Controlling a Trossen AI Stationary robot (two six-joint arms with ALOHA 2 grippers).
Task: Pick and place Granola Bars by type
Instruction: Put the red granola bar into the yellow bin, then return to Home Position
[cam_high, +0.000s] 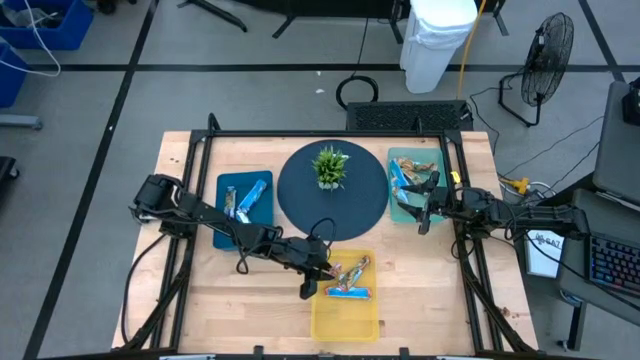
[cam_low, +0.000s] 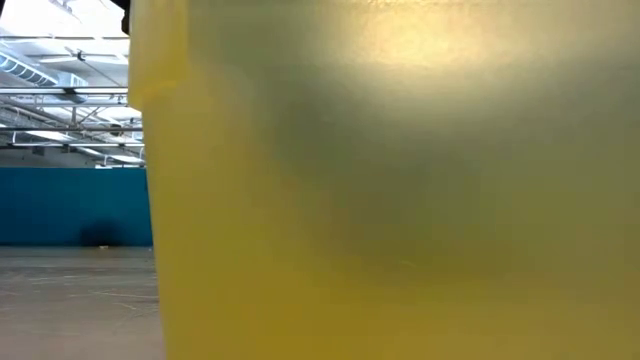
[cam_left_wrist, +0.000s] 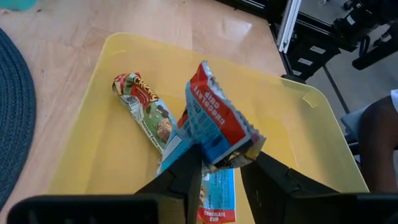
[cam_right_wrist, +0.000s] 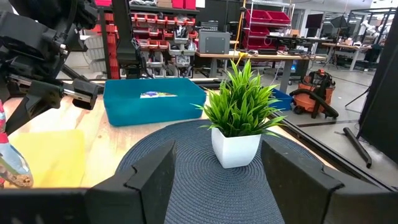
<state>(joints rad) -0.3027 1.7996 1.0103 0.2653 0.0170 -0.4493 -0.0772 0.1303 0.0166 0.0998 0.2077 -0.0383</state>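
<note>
Wooden table (cam_high: 200, 290). Round dark mat (cam_high: 300, 205) at far centre, blue tray (cam_high: 228, 186) left, teal tray (cam_high: 397, 208) right. Yellow tray (cam_high: 345, 320) near centre.

A: Where is the left gripper (cam_high: 318, 275)?
B: Over the yellow tray (cam_high: 345, 318), its fingers a little apart around a bar.
A: The right gripper (cam_high: 428, 206)?
B: Far from that tray, fingers half open.
</note>
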